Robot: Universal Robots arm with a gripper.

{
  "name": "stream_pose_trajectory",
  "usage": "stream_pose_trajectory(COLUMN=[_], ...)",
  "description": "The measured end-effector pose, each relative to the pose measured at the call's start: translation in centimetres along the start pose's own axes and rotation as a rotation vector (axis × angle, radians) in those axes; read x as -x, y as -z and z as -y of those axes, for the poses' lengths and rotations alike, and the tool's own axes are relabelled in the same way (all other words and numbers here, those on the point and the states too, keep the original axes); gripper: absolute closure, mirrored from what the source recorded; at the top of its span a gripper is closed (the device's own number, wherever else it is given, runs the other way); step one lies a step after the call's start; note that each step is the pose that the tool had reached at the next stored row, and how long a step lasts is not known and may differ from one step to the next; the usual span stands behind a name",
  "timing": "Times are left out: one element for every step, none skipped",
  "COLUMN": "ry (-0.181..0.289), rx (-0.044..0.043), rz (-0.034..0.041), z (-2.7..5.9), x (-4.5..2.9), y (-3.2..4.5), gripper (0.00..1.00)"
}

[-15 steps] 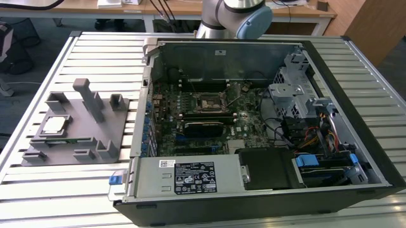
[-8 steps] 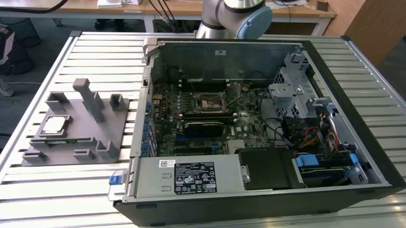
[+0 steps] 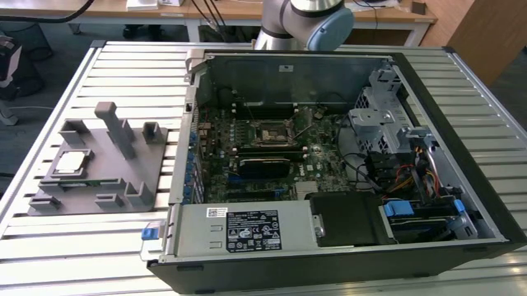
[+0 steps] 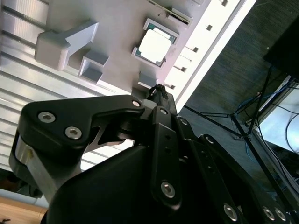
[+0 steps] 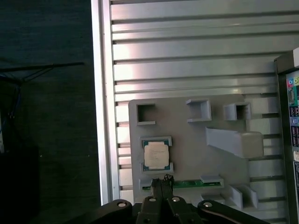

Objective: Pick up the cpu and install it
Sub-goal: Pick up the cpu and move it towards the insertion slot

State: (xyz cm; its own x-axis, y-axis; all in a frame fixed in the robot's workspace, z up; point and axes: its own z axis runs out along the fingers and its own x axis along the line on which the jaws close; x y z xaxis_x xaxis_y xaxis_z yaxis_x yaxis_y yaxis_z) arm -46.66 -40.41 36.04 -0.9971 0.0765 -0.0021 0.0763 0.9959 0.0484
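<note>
Cpu (image 5: pixel 156 155) lies in its grey holder (image 5: pixel 187 140) just beyond the gripper (image 5: pixel 163 181) — tips closed together, holding nothing; a clean pick needs them opened and centred squarely.

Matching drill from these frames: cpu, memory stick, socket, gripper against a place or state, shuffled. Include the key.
1 cpu
2 memory stick
3 socket
4 gripper

A on the board inside the computer case
B silvery, flat in a square recess of the grey tray
C shut, holding nothing, above the tray
D green, in a long slot of the tray

Pairs: 1-B, 2-D, 3-A, 4-C
</note>
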Motion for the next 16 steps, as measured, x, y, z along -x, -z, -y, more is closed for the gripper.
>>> stream_pose_trajectory(ry=[0.0,0.0,-0.001,-0.001,-0.001,-0.001,-0.001,-0.001,-0.001,-0.001,-0.001,-0.001,-0.001,-0.001,-0.001,-0.001], rx=[0.001,0.002,0.0051,0.0049,0.0049,0.005,0.005,0.005,0.005,0.005,0.0051,0.0051,0.0051,0.005,0.0051,0.0051], rz=[-0.0032,-0.0065,-0.017,-0.0172,-0.0173,-0.0172,-0.0172,-0.0173,-0.0173,-0.0172,-0.0172,-0.0172,-0.0172,-0.0172,-0.0172,-0.017], z=[0.01,0.01,0.02,0.02,0.02,0.02,0.03,0.03,0.03,0.03,0.04,0.04,0.04,0.04,0.04,0.04], x=[0.02,0.04,0.09,0.09,0.09,0.09,0.09,0.09,0.09,0.09,0.09,0.09,0.09,0.09,0.09,0.09], y=[-0.08,-0.15,-0.35,-0.39,-0.44,-0.49,-0.53,-0.56,-0.58,-0.62,-0.65,-0.68,-0.72,-0.74,-0.77,-0.81], gripper=[0.89,0.89,0.89,0.89,0.89,0.89,0.89,0.89,0.89,0.89,0.89,0.89,0.89,0.89,0.89,0.89])
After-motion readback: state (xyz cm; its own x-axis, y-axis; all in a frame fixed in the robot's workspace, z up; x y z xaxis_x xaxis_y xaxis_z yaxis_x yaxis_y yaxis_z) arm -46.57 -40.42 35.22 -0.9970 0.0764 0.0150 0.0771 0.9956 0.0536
